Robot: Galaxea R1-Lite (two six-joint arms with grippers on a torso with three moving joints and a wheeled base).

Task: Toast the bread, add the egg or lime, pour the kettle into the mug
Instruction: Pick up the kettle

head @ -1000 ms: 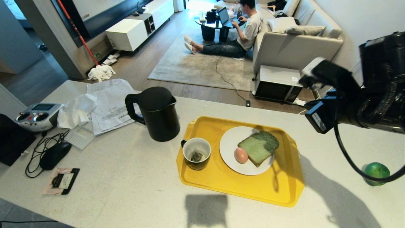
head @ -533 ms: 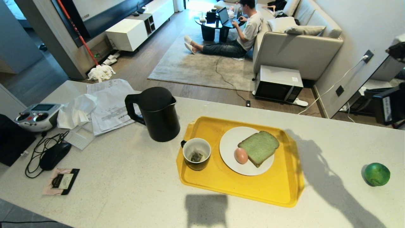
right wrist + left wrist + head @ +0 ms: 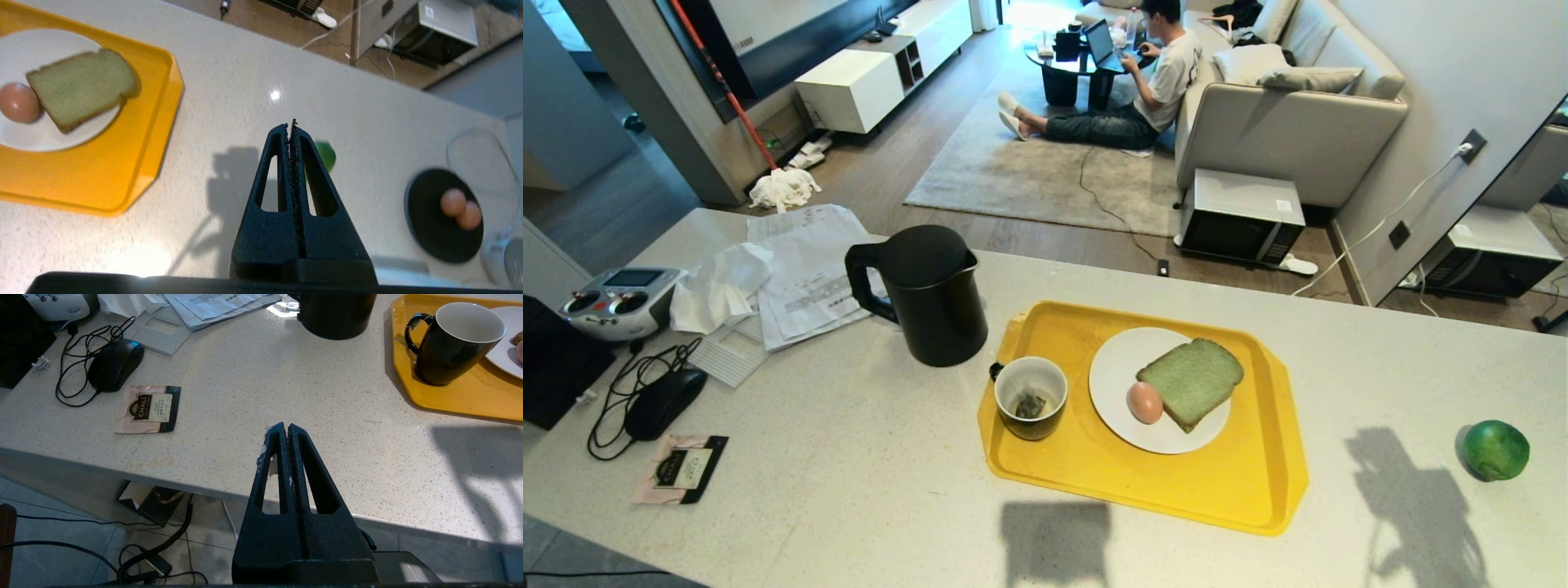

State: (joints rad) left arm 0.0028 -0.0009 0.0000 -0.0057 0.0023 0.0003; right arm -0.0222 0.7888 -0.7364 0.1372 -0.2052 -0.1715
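- Head view: no arm was in sight over the pale speckled worktop (image 3: 849,482); only shadows fell on it near the front edge and beside the lime (image 3: 1495,449).
- The lime sat alone on the bare worktop, well to the right of the yellow tray (image 3: 1241,498).
- On the tray stood a white plate (image 3: 1115,367) carrying the green bread (image 3: 1191,381), laid flat, with the egg (image 3: 1145,402) touching its left edge.
- The mug (image 3: 1031,397) stood upright on the tray's left end, just beside the plate, a tea bag lying inside it.
- The black kettle (image 3: 927,292) stood upright on the worktop just behind and to the left of the mug, off the tray, lid on and handle turned to the left.
- Farther left lay loose papers (image 3: 805,269), a grey remote controller (image 3: 621,300), a black computer mouse (image 3: 663,400) with its cord, and a tea sachet (image 3: 682,467).
- Beyond the worktop a person sat on a rug (image 3: 1029,171) by a sofa, and a microwave (image 3: 1240,214) stood on the floor.
- The left claw (image 3: 287,428) was clenched and empty, poised at the worktop's near edge, well short of the mug.
- The right claw (image 3: 291,127) was also clenched and empty, poised above the worktop with the lime partly hidden behind its tips; it did not touch the fruit.
- In the right wrist view a black dish (image 3: 437,220) to one side held two more eggs (image 3: 459,207), close together.
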